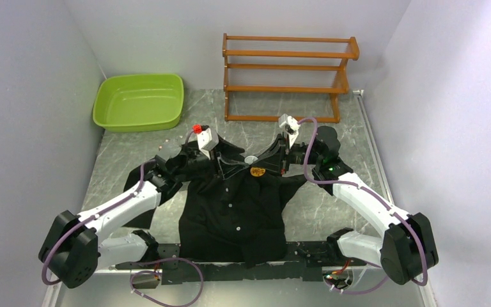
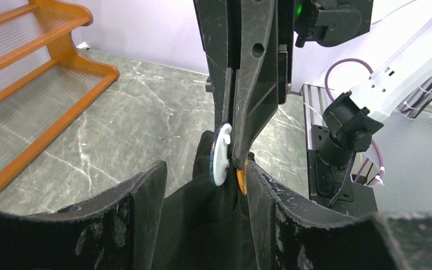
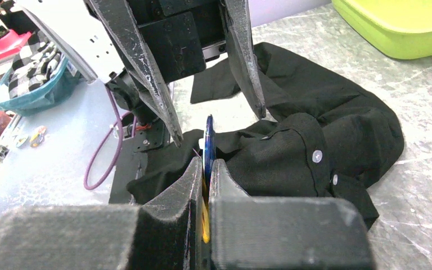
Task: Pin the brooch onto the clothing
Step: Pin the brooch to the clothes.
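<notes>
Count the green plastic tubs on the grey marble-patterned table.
1. The green plastic tub sits at the far left corner of the table, left of the orange wooden rack. Nothing suggests another is hidden.

A robot lab cell: plain white walls (image 1: 32, 96) enclose a grey marble-patterned desk (image 1: 123, 157) carrying an orange wooden rack (image 1: 288, 78) and green plastic basin (image 1: 139, 102).

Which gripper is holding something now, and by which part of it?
The right gripper holds the brooch edge-on, its flat faces pinched between the shut fingers, well above the shirt. The left gripper is open and holds nothing.
</notes>
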Action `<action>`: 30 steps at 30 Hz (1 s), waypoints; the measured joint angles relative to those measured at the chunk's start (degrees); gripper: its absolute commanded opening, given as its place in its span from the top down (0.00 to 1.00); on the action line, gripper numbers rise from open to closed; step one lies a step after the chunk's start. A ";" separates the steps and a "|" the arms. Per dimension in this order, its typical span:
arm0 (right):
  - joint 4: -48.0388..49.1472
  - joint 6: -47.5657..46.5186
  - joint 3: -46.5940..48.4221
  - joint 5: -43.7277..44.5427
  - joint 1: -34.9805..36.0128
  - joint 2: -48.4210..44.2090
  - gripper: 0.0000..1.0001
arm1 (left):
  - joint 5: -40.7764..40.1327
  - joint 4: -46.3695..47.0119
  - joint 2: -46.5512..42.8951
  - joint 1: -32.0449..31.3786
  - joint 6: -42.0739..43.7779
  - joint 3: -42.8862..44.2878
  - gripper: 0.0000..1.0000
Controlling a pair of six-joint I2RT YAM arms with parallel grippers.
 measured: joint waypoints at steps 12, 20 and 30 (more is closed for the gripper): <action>0.00 0.00 0.00 -0.15 0.00 0.00 1.00 | 5.27 3.13 4.02 1.25 -1.36 2.54 0.60; -0.02 0.00 0.00 -0.17 0.00 0.00 1.00 | 9.20 4.35 5.77 1.27 -2.34 3.23 0.97; -0.02 0.13 -0.09 0.33 0.02 -0.35 0.55 | 9.18 4.33 5.51 1.31 -3.50 3.30 0.97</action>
